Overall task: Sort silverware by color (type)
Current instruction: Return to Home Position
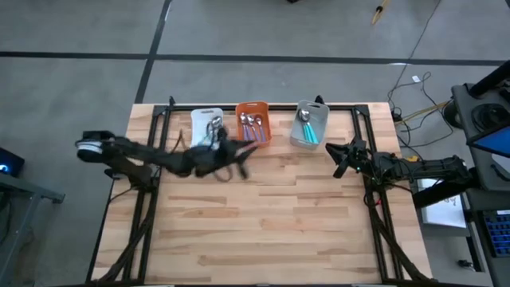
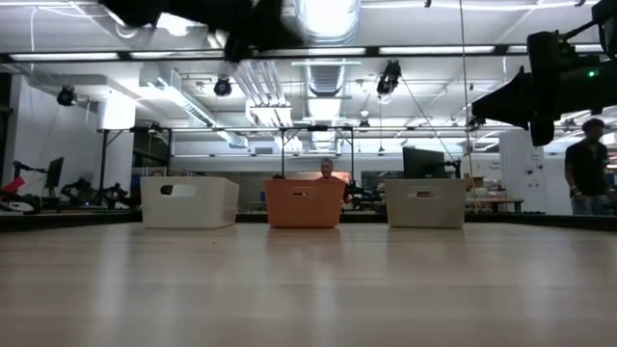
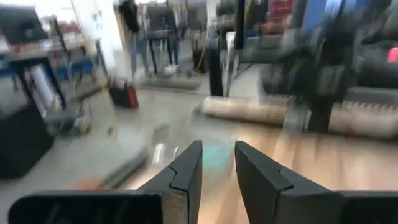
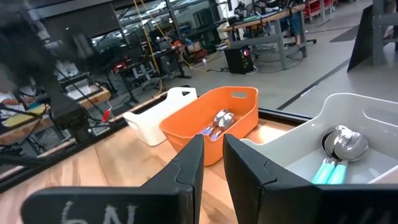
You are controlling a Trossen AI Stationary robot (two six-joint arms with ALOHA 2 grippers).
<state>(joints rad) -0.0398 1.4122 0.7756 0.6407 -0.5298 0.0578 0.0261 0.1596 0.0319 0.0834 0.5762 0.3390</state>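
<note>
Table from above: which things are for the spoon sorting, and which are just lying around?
For the job: spoons in the white bin, purple-handled spoons in the orange bin, teal-handled spoons in the grey bin; the left arm's fingers near the bins; the right arm's fingers by the table's right edge.
Just lying about: cables on the floor; a person in the room behind.

1. My left arm (image 1: 151,155) stretches out long from its base, reaching toward the middle.
2. My left gripper (image 3: 218,148) is empty, its fingers (image 3: 186,177) a narrow gap apart.
3. My right arm (image 1: 422,167) sits drawn back at its own side, pointing inward.
4. My right gripper (image 4: 213,140) is likewise empty, fingers narrowly parted.
</note>
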